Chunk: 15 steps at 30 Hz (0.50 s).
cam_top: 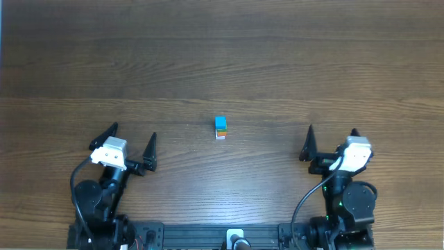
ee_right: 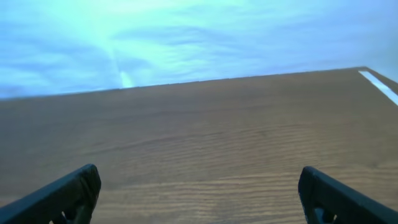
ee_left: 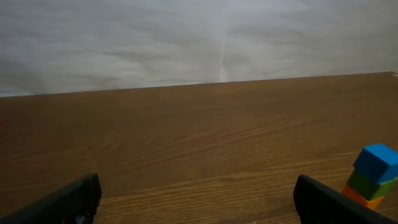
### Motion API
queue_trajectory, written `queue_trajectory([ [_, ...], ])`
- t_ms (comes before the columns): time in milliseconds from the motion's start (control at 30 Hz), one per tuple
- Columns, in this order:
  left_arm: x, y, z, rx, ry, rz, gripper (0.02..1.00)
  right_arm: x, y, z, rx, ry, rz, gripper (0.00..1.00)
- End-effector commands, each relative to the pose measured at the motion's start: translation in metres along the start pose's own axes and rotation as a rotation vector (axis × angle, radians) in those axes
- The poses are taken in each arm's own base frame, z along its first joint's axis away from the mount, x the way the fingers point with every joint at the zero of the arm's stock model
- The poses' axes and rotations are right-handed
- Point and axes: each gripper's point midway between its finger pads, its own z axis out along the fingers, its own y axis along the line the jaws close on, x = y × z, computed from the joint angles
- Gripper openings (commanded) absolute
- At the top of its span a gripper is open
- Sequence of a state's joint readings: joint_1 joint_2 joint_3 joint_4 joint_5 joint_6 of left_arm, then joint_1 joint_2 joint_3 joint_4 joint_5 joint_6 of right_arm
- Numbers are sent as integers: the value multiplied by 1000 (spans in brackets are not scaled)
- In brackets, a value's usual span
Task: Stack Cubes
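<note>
One stack (cam_top: pixel 220 128): three cubes (ee_left: pixel 378 163), maybe four; left gripper (cam_top: pixel 134 130), right gripper (cam_top: pixel 332 129) spread.

Left arm (cam_top: pixel 97 198): black, rounded joint housings, white boxy left wrist block (cam_top: pixel 111 151) on top. Right arm (cam_top: pixel 350 198): same build, white right wrist block (cam_top: pixel 355 154). Left gripper (cam_top: pixel 132 141), right gripper (cam_top: pixel 331 141): two matte black fingers each, tapering to sharp tips. Thin black left cable (cam_top: pixel 73 191) and right cable (cam_top: pixel 300 205) loop beside arms. Small green lights (cam_top: pixel 340 203) on right arm near base. Black base rail (cam_top: pixel 194 229) joins both bases, white fitting (cam_top: pixel 236 235) at middle.
</note>
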<state>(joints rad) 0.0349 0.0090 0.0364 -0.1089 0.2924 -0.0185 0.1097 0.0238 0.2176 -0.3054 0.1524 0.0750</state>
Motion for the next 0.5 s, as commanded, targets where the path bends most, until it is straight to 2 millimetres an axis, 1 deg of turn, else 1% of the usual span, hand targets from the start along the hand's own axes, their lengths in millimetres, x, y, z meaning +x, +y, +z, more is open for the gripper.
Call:
queue_trajectory([
  [33, 1, -3, 0, 14, -3, 13, 1000, 24, 6, 4, -43, 54, -82, 991],
  [133, 1, -3, 0, 14, -3, 13, 1000, 40, 5, 7, -40, 87, -87, 993],
  [267, 1, -3, 0, 14, -3, 13, 1000, 56, 4, 11, -38, 117, -93, 993],
  [500, 1, -3, 0, 14, -3, 13, 1000, 55, 3, 11, -32, 112, -92, 993],
])
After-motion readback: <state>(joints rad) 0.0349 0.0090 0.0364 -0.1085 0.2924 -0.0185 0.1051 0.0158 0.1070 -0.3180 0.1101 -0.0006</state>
